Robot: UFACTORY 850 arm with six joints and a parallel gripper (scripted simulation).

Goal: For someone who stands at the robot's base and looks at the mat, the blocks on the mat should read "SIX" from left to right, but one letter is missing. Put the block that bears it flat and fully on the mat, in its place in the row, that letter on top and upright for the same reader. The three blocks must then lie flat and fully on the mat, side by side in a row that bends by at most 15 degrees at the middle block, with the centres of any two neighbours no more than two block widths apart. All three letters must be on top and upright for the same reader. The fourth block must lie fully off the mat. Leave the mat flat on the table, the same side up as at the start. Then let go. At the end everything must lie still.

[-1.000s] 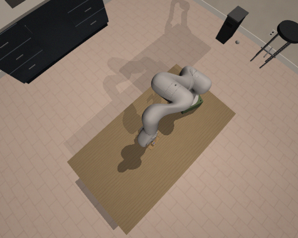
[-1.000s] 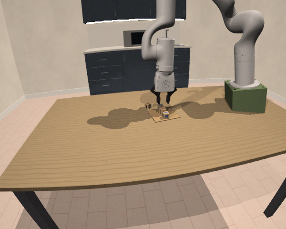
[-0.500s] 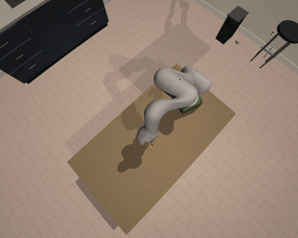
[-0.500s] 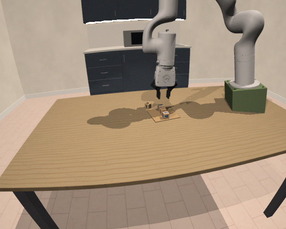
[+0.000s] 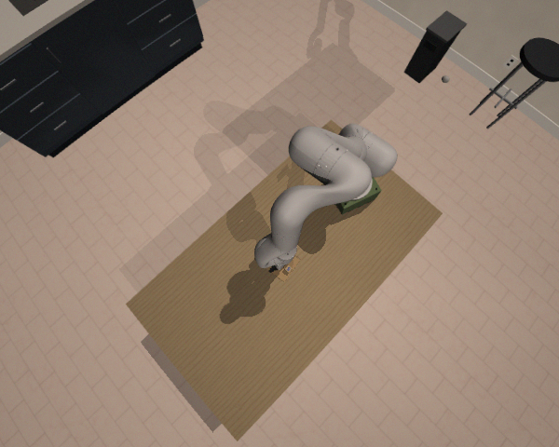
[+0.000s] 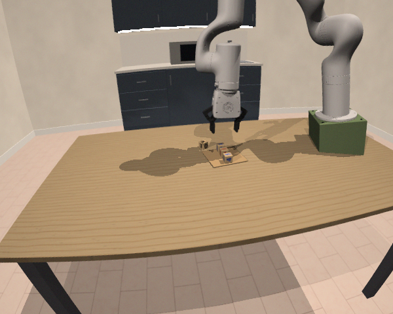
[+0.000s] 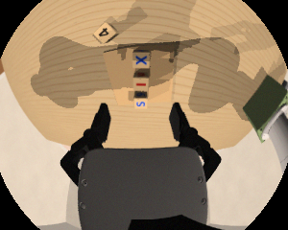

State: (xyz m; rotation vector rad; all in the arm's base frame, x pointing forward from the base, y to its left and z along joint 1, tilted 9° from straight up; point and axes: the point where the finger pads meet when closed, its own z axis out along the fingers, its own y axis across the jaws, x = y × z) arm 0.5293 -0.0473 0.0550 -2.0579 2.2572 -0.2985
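While gripper hangs wide and empty, 3 cube blocks line flat mat, wood-grain table.

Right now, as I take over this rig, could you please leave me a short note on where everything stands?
Gripper: open, holding nothing, hanging above the row of blocks.
Thin tan cardboard mat: flat on the wooden table.
On the mat, three small wooden letter blocks stand side by side in a straight row: the blue X block, the red I block in the middle, and the blue S block.
The fourth wooden block, marked 4, lies off the mat on the table.
Done: missing block placed and released.
Left: confirm the letters are upright for the base-side reader and everything is still.
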